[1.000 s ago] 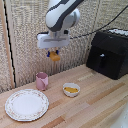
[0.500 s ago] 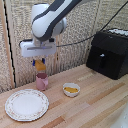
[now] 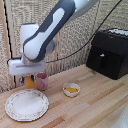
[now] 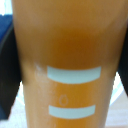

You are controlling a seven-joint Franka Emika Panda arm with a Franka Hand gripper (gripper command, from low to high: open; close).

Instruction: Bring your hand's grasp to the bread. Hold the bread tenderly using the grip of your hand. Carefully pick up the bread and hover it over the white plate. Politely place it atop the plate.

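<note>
The bread (image 3: 30, 82) is a small orange-tan piece held between the fingers of my gripper (image 3: 29, 79). It hangs just above the far rim of the white plate (image 3: 27, 105), right beside the pink cup (image 3: 42, 81). The gripper is shut on it. In the wrist view the bread (image 4: 70, 50) fills nearly the whole picture as a blurred orange-tan surface, with a dark finger (image 4: 7, 75) at each side. The plate is large, round and white with a patterned rim, and nothing lies on it.
A small white bowl (image 3: 71, 89) with yellow food stands to the exterior view's right of the cup. A black appliance (image 3: 110, 52) sits at the back right on the wooden table (image 3: 95, 107). A woven screen stands behind.
The arm has swung toward the exterior view's left and come lower, carrying the bread from above the cup and bowl area to the plate's far rim.
</note>
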